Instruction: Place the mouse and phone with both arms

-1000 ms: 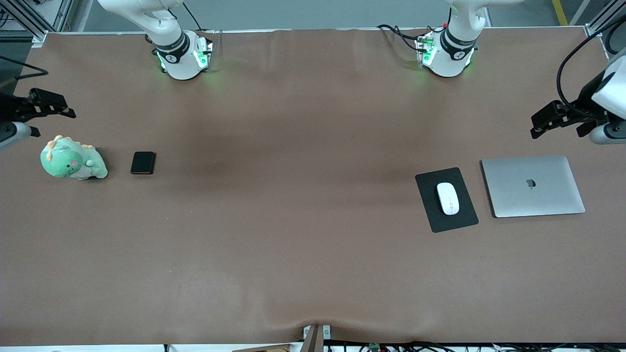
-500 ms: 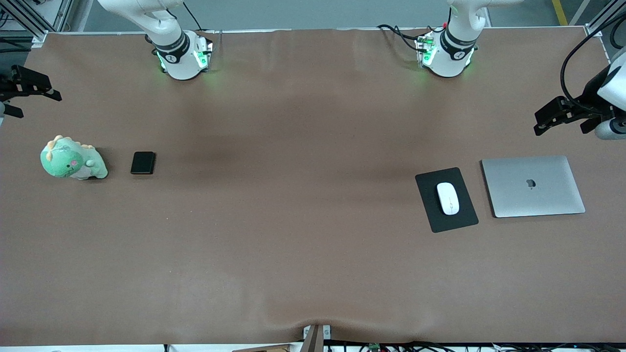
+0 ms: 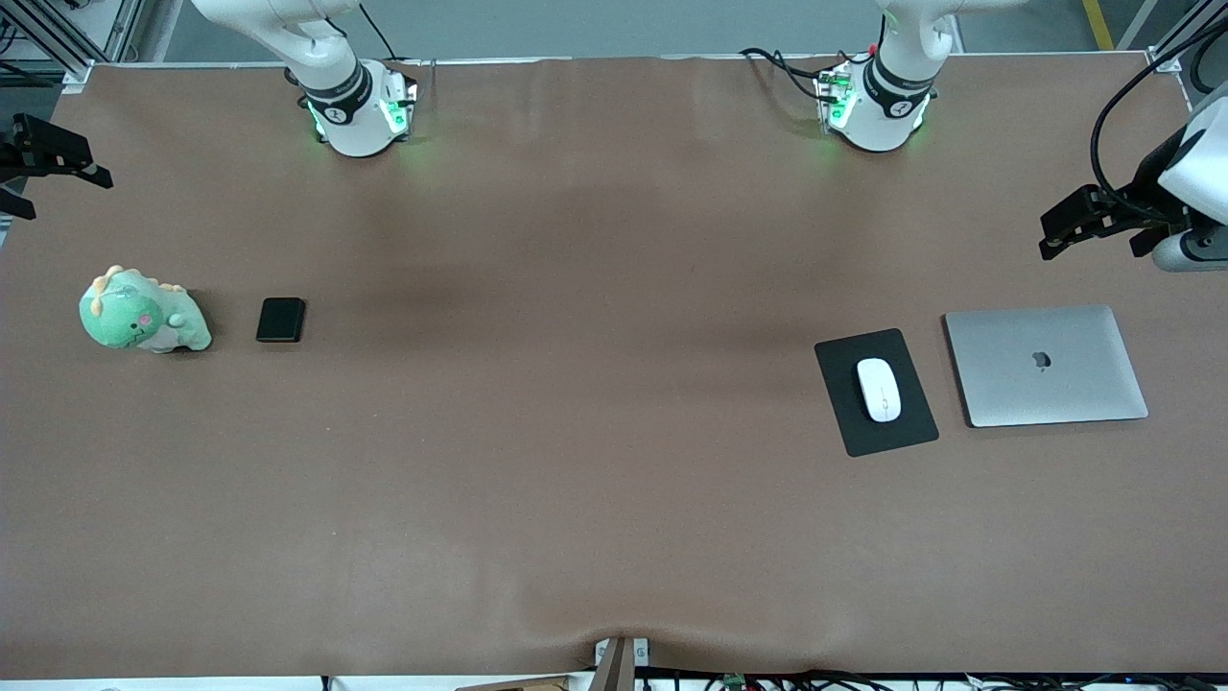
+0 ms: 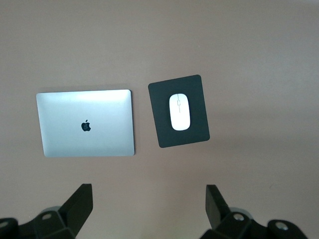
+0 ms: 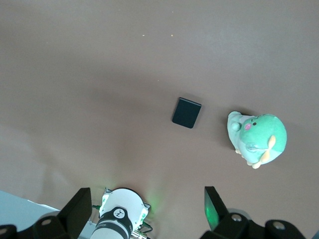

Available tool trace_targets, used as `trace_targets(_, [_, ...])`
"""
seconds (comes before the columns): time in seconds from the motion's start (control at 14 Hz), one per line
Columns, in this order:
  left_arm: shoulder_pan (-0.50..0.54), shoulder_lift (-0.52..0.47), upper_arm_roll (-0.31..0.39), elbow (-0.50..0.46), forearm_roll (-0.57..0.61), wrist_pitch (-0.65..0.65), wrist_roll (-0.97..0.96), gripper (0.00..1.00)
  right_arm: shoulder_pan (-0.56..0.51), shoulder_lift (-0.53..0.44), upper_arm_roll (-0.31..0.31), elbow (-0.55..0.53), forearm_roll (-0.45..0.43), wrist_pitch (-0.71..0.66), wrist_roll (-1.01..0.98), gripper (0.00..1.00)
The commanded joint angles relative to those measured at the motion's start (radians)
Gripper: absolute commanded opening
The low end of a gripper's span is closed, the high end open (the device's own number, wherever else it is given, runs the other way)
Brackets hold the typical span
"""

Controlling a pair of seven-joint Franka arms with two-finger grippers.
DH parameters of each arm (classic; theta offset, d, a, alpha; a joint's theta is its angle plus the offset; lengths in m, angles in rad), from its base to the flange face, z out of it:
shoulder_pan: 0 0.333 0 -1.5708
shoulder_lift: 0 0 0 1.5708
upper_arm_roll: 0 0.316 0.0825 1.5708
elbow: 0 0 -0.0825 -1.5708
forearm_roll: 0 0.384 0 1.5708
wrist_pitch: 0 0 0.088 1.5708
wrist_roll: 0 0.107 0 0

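The white oval mouse [image 3: 879, 389] lies on a black mouse pad [image 3: 897, 437] toward the left arm's end of the table. The small black phone [image 3: 280, 320] lies flat beside a green plush toward the right arm's end. My left gripper [image 3: 1089, 251] hangs open in the air over the table's edge at its own end; its wrist view shows the mouse [image 4: 179, 112] well off from the empty gripper [image 4: 149, 201]. My right gripper [image 3: 69, 197] hangs open and empty over the table's edge at its own end, and its wrist view shows the phone [image 5: 187, 113] below the gripper [image 5: 148, 204].
A shut silver laptop [image 3: 1046, 365] lies beside the mouse pad, toward the left arm's end. The green dinosaur plush [image 3: 142, 317] sits beside the phone. The two arm bases [image 3: 360, 110] [image 3: 875, 101] stand along the table's edge farthest from the front camera.
The right gripper has drawn away from the plush toward the table's corner at its own end. The left gripper shifted only slightly. Mouse and phone have not moved.
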Motion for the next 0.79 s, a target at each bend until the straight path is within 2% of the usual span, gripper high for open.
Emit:
trace_targets(0.0, [0.001,-0.014,-0.004,-0.001,0.0,-0.014,0.01,1.0,-0.008,-0.019,0.005,-0.005,-0.019,-0.003,0.019,1.0])
trace_targets(0.29, [0.003,-0.011,0.002,0.002,-0.002,-0.012,0.004,1.0,-0.002,-0.019,0.006,-0.005,-0.013,-0.007,0.039,1.0])
trace_targets(0.5, [0.003,-0.011,0.002,0.018,0.004,-0.015,0.004,1.0,0.007,-0.021,0.015,-0.005,-0.006,-0.009,0.243,1.0])
trace_targets(0.71, [0.001,-0.008,0.001,0.019,0.001,-0.015,0.002,1.0,0.008,-0.021,0.014,-0.005,-0.002,0.005,0.285,1.0])
